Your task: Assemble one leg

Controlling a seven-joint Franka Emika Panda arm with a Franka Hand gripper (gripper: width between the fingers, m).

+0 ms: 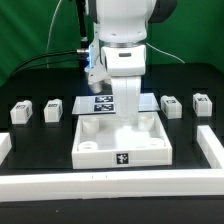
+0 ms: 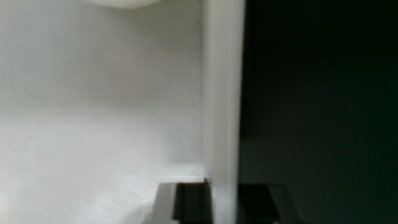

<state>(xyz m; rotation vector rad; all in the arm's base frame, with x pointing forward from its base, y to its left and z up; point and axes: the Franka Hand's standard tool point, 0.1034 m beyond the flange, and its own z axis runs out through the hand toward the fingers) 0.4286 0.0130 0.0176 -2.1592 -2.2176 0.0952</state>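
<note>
The arm [image 1: 122, 45] is reaching down into the white tray [image 1: 90, 150]. In the wrist view the gripper [image 2: 222, 206] is straddling the tray's upright wall, one dark finger [image 2: 183, 205] on each side; it is pinching it. A leg [image 1: 20, 113] and a second leg [image 1: 52, 108] are sitting at the exterior view's left, a third leg [image 1: 172, 104] and a fourth leg [image 1: 201, 102] at its right

Matt wht plastic leg [image 1: 20, 113], tray [image 1: 95, 157], blk table [image 1: 40, 150]
</note>
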